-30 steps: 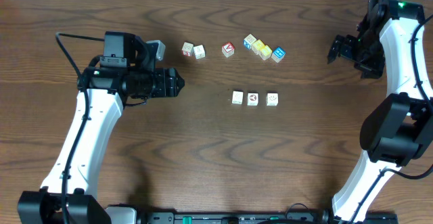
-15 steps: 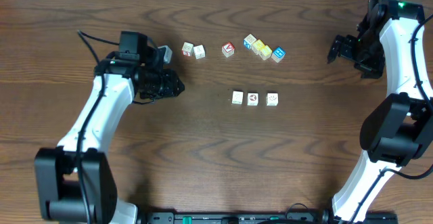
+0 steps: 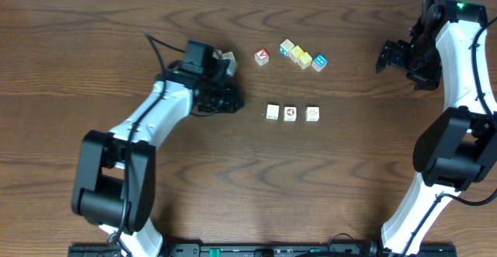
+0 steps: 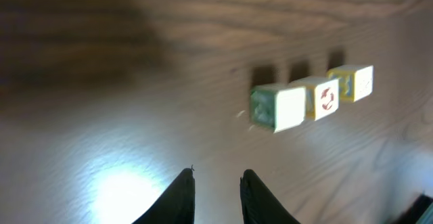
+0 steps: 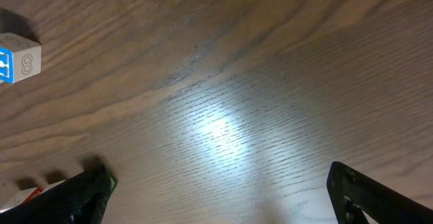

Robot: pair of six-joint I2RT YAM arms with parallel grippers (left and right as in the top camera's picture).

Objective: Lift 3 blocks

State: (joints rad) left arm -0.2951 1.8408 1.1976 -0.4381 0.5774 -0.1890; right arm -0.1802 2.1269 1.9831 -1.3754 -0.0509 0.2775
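Three small cream blocks lie in a row at mid-table: the left block (image 3: 272,112), the middle block (image 3: 290,113) and the right block (image 3: 312,113). The left wrist view shows them ahead and to the right: nearest block (image 4: 281,107), middle one (image 4: 323,97), far one (image 4: 355,83). My left gripper (image 3: 233,99) hovers just left of the row, its jaws (image 4: 216,183) a narrow gap apart with nothing between them. My right gripper (image 3: 382,59) stands wide open at the far right, away from the blocks, over bare wood (image 5: 220,197).
Behind the row sit a red-faced cube (image 3: 262,56), a pale cube (image 3: 287,48), a yellow cube (image 3: 303,59) and a blue cube (image 3: 319,62), the blue cube (image 5: 17,57) also showing in the right wrist view. The left arm's wrist covers the spot just left of the red cube.
My left arm has swung right toward the block row, and its jaws have closed from wide to a narrow gap. It now covers two white cubes. The right arm has not moved.
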